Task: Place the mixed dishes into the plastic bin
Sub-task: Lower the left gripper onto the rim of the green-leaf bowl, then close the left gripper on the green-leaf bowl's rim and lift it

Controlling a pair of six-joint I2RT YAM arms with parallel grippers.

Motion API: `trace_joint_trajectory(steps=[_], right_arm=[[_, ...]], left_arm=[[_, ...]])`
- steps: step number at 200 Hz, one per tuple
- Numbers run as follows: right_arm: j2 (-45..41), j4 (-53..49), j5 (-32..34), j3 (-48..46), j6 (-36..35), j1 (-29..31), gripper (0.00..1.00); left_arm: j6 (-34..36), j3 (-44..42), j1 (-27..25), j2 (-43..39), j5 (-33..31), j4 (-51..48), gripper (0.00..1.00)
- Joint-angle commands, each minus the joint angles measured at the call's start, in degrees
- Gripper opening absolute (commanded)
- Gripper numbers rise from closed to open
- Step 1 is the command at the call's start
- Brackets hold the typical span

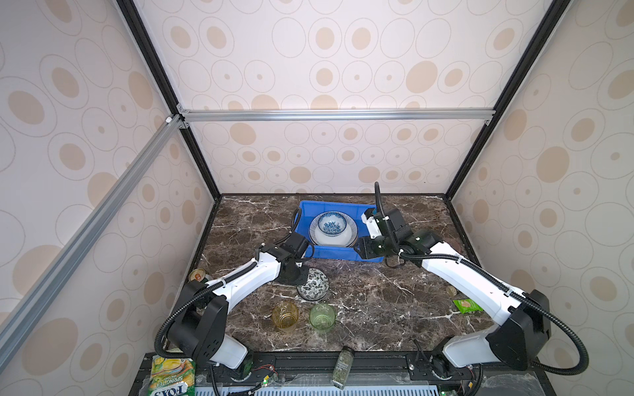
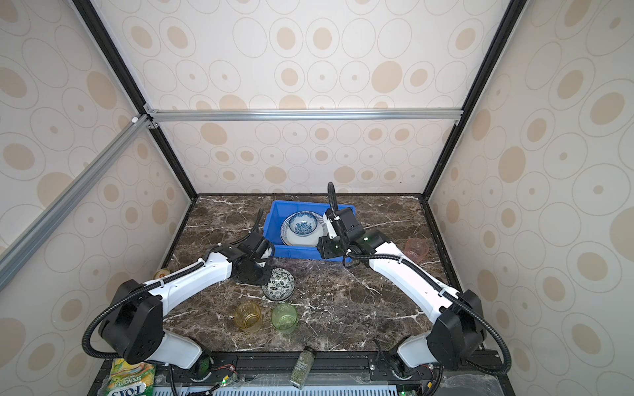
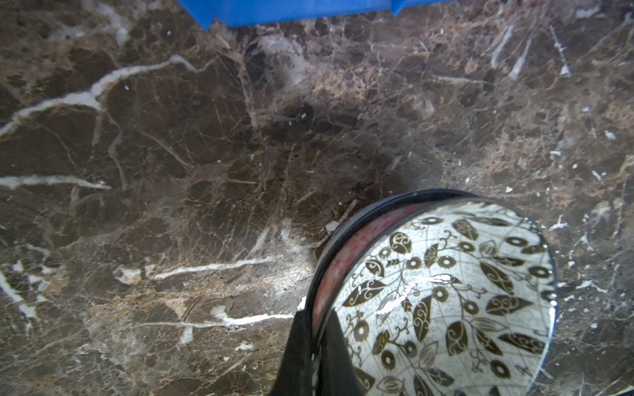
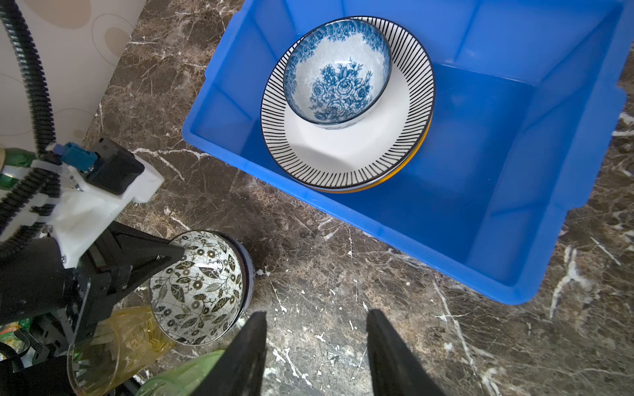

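Here, left arm (image 1: 247, 276) stretched low, jaws pinching floral bowl (image 1: 314, 285) rim

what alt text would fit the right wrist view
The left gripper is shut on the rim of a black-and-white floral ceramic bowl on the brown marble table. Beside it, a bright blue plastic bin holds a blue floral bowl on a striped-rim white plate.

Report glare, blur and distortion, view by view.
Left wrist view: white glare streaks on the glazed black-and-white floral bowl, jaws blurred. Right wrist view: bright blue plastic bin sharp, near yellow glass tumbler soft. Both top views: even, soft light.
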Motion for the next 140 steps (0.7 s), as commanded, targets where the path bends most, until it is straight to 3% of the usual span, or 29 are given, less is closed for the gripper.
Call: trace_joint_trajectory(steps=[1, 140], right_arm=[[-0.52, 0.12, 0.55, 0.07, -0.70, 0.52, 0.51], [-2.09, 0.58, 0.71, -0.95, -0.61, 0.52, 0.51]], left_arm=[[0.89, 1.72, -0.45, -0.34, -0.69, -1.52, 0.00], [1.54, 4.49, -0.27, -2.70, -0.43, -1.94, 0.00]])
